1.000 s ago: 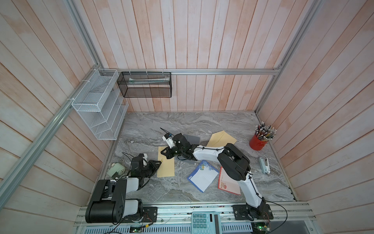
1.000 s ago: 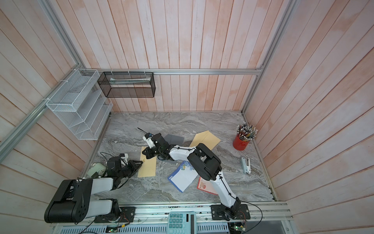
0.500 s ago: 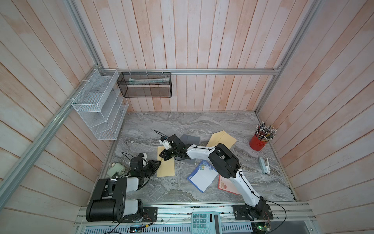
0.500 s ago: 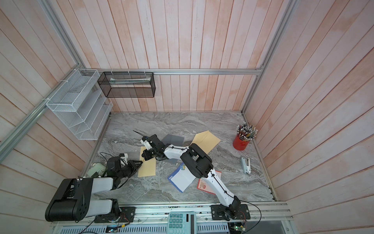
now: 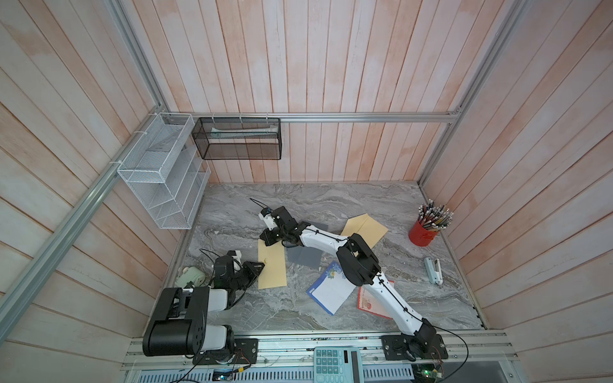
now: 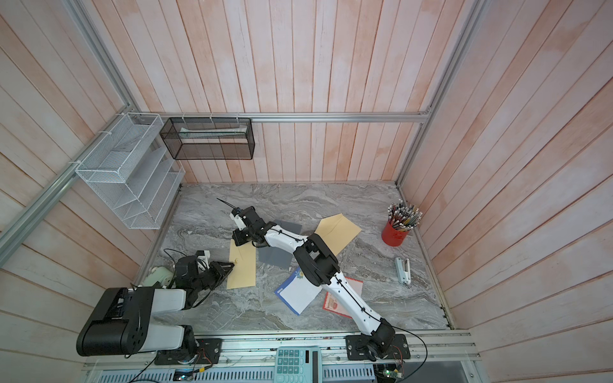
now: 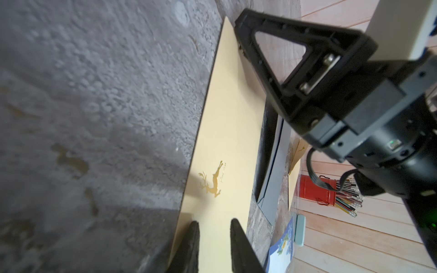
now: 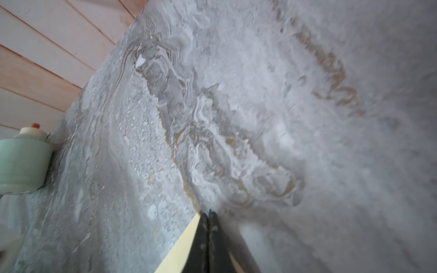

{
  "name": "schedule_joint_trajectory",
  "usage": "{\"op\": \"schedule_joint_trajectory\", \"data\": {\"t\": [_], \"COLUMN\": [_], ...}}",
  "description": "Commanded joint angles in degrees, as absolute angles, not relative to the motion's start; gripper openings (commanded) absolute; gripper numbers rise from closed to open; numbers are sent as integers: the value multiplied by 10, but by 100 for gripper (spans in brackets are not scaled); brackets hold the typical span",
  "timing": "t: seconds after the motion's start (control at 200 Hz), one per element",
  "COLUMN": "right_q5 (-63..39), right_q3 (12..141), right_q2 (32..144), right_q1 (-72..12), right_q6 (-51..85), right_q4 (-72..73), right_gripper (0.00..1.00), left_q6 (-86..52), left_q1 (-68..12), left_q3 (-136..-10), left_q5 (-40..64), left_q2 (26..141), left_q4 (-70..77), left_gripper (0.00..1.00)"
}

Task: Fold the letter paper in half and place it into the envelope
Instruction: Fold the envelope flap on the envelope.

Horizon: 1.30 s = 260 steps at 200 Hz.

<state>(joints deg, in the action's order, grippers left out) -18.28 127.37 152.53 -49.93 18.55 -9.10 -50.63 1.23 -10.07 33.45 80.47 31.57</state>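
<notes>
Right gripper [image 5: 266,239], fingers shut together, is sitting at the envelope's [image 5: 273,272] twelve o'clock end; left gripper [image 5: 262,264] (jaws slightly parted) is sitting at nine o'clock.

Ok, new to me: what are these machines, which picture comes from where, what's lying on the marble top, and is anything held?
Two robot arms with two-finger grippers. The wide pictures look down from one overhead camera pair; the close-ups come from wrist cameras. On the table lie a tan envelope, another envelope, grey paper, a blue-edged notepad, a red card, a pencil cup and a stapler. The right gripper, shut, rests on the tan envelope's far end; the left gripper, jaws apart, sits at its side edge. Nothing appears gripped.
</notes>
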Motion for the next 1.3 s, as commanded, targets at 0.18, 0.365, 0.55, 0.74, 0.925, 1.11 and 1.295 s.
{"op": "schedule_joint_trajectory", "data": {"t": [0.18,0.365,0.55,0.74,0.925,1.11,1.295], "right_q5": [-138,-94,-18,18,7,1,-14], "right_q3": [1155,882,726,683,676,685,692], "right_q2": [1355,1178,1080,1078,1114,1138,1160], "right_q1": [-494,-512,-560,-619,-643,-655,-654], "right_q6": [131,128,119,125,136,134,140], "right_q4": [-88,1,-22,-70,-83,-86,-90], "right_gripper": [27,40,40,40,40,39,38], "left_q6": [-505,-504,-502,-501,-500,-500,-503], "left_q1": [15,15,15,15,16,16,16], "left_q3": [-102,-106,-110,-114,-120,-124,-137], "left_q5": [325,327,327,325,325,321,322], "left_q2": [823,831,830,830,831,833,840], "left_q4": [299,301,296,293,288,287,290], "left_gripper": [26,26,26,26,26,26,26]}}
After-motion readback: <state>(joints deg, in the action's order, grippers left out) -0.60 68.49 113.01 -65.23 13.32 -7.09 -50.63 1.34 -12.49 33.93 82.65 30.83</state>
